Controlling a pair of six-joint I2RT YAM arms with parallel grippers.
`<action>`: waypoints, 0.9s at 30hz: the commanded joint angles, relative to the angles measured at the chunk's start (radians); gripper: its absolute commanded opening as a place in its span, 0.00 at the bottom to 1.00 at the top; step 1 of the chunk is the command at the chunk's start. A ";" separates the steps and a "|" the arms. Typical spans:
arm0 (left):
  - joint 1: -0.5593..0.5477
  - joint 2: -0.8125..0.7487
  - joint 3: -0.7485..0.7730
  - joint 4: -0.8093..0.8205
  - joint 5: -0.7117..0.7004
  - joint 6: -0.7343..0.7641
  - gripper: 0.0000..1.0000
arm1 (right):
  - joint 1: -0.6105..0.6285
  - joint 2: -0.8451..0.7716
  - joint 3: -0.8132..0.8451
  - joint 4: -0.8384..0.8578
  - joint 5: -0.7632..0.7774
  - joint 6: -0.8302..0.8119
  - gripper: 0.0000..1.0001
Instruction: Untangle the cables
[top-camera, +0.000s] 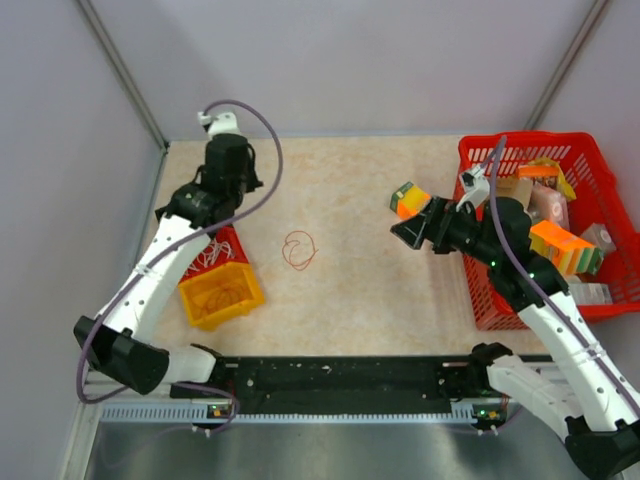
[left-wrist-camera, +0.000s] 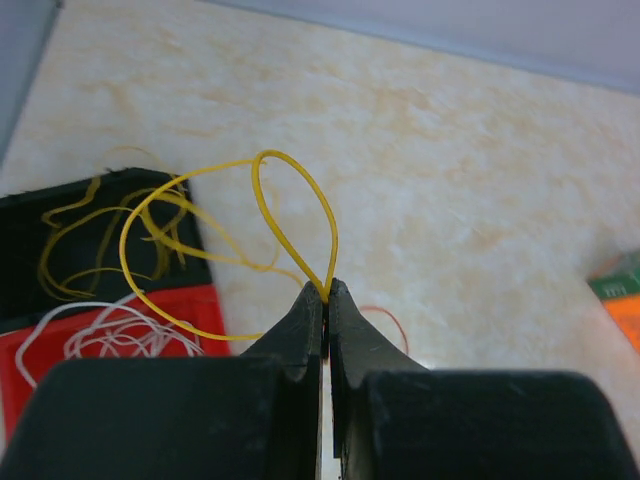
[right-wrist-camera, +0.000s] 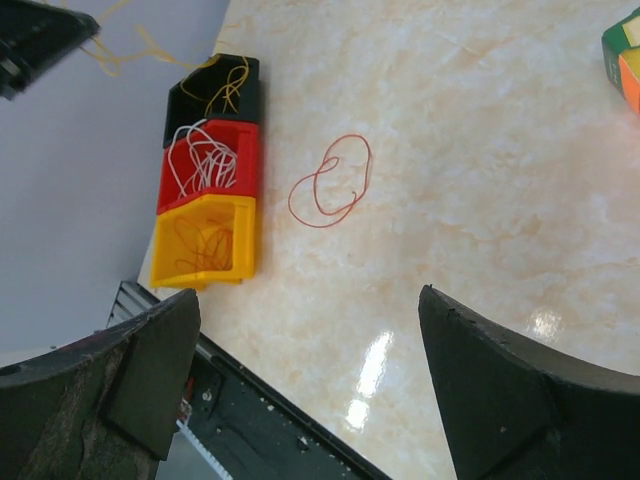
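Observation:
My left gripper (left-wrist-camera: 327, 292) is shut on a thin yellow cable (left-wrist-camera: 300, 185), whose loops hang over the black bin (left-wrist-camera: 25, 215). More yellow cables (right-wrist-camera: 225, 95) lie in that bin. White cables (right-wrist-camera: 200, 160) fill the red bin (right-wrist-camera: 247, 150), and orange cables (right-wrist-camera: 200, 245) lie in the yellow bin (right-wrist-camera: 245, 235). A loose red cable (top-camera: 298, 250) lies looped on the table, apart from both grippers. My right gripper (right-wrist-camera: 308, 298) hangs open and empty above the table, right of the red cable (right-wrist-camera: 366, 170).
A red basket (top-camera: 480, 290) with several boxes and blocks stands at the right edge. A green and orange block (top-camera: 408, 200) sits beside my right gripper (top-camera: 412, 228). The three bins (top-camera: 222, 295) line the left side under the left arm.

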 joint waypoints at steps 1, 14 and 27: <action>0.176 0.049 0.150 -0.125 0.027 -0.061 0.00 | -0.012 0.013 -0.008 0.000 -0.005 -0.033 0.89; 0.541 0.275 0.125 -0.093 0.105 -0.230 0.00 | -0.012 0.020 -0.026 0.002 -0.020 -0.041 0.89; 0.609 0.263 -0.047 -0.091 0.202 -0.379 0.21 | -0.012 0.070 -0.063 0.029 -0.081 -0.041 0.89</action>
